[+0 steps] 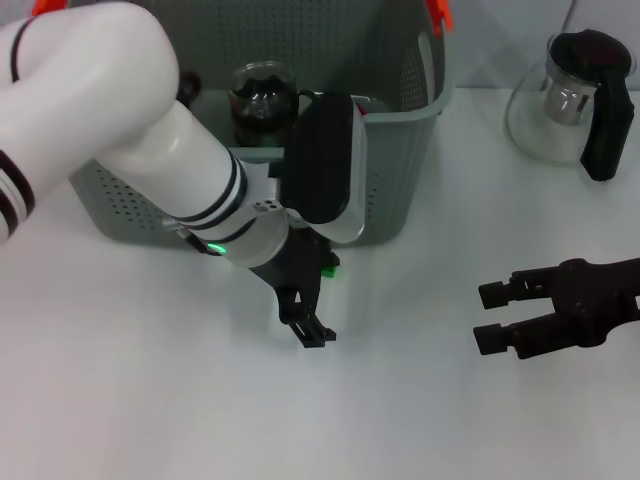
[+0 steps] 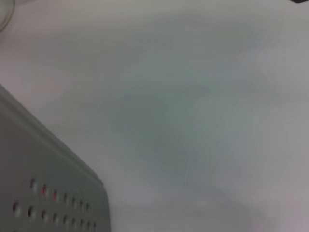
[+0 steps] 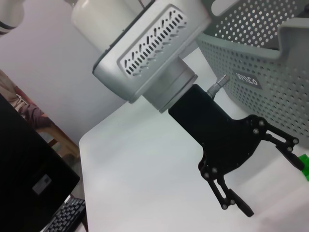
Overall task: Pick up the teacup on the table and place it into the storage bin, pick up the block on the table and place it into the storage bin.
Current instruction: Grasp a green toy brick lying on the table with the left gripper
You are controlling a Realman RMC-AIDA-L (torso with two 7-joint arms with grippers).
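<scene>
The grey perforated storage bin (image 1: 400,150) stands at the back of the table, and its wall (image 3: 270,72) and a corner (image 2: 48,193) show in the wrist views. A dark glass teacup (image 1: 262,95) stands inside it. A small green block (image 1: 329,267) lies on the table just in front of the bin, partly hidden by my left gripper. My left gripper (image 1: 318,300) points down at the table, open; in the right wrist view this gripper (image 3: 275,188) has its far fingertip right beside the block (image 3: 303,163). My right gripper (image 1: 488,317) hovers open and empty at the right.
A glass teapot with a black lid and handle (image 1: 575,100) stands at the back right. White tabletop (image 1: 150,400) spreads in front of the bin. A keyboard (image 3: 65,217) and a dark monitor sit beyond the table's front edge.
</scene>
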